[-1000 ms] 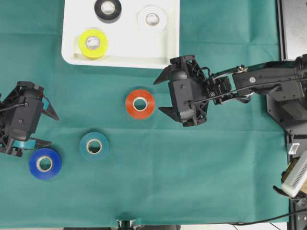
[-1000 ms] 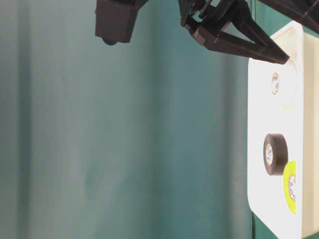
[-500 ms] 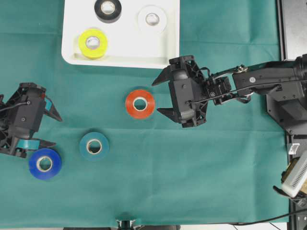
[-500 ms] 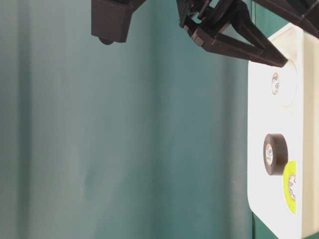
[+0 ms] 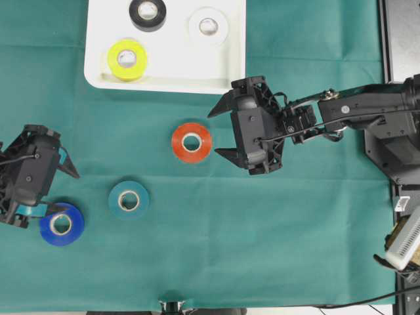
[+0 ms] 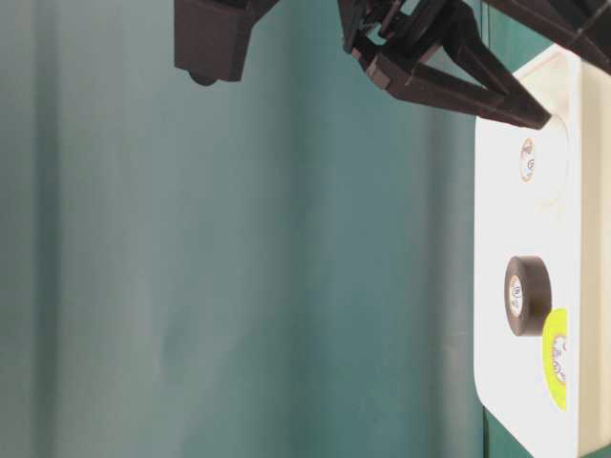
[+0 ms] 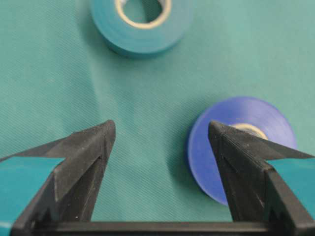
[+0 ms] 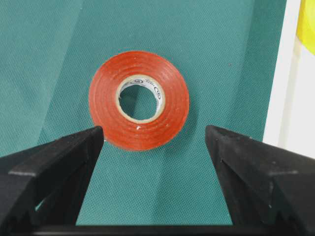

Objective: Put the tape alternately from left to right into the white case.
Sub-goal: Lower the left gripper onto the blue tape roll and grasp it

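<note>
A red roll of tape lies flat on the green cloth of the desk, its pale core facing up. The right hand is spread wide, its two black fingers low in the picture, either side of the roll and apart from it. At the right edge runs the white case, with a sliver of yellow at the top corner.

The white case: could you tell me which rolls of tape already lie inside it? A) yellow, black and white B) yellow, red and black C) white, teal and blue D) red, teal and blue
A: the white case holds the yellow roll, the black roll and the white roll, while the red roll, teal roll and blue roll lie on the green cloth.
</note>
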You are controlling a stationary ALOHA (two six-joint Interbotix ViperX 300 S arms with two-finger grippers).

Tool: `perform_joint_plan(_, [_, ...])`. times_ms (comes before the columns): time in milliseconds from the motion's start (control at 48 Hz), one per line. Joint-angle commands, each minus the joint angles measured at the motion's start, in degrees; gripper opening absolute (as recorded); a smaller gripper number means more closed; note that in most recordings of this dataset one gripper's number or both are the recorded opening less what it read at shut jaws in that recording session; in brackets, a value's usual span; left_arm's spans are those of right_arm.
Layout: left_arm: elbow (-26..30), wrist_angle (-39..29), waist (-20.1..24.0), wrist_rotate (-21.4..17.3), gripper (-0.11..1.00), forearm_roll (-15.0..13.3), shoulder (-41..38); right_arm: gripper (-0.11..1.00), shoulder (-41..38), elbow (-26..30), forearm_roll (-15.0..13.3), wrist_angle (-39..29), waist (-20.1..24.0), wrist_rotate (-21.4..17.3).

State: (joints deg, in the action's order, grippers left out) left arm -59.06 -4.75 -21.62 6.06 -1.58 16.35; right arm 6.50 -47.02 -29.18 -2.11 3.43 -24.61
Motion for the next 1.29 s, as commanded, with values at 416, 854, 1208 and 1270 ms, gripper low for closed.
perform_joint_plan(416, [2.9,0.4,-4.9,2.3,0.79,-0.1,-7.5,0.82,1.2,0.9,0.1,0.4,0.1,-0.1])
perform_joint_plan(854, [4.0,0.5,-5.1,2.3,0.77,-0.1,-12.6,0.82,1.2,0.7,0.1,0.4,0.3,-0.1])
perform_joint_plan(1208, [4.7,0.5,-5.1,4.7,0.26,-0.1,-12.0,0.82,1.2,0.5,0.1,0.4,0.3,-0.1])
perform_joint_plan(1270, [4.7,0.4,-5.3,5.1,0.26,-0.1,-12.0,0.82,1.2,0.5,0.1,0.4,0.3,-0.1])
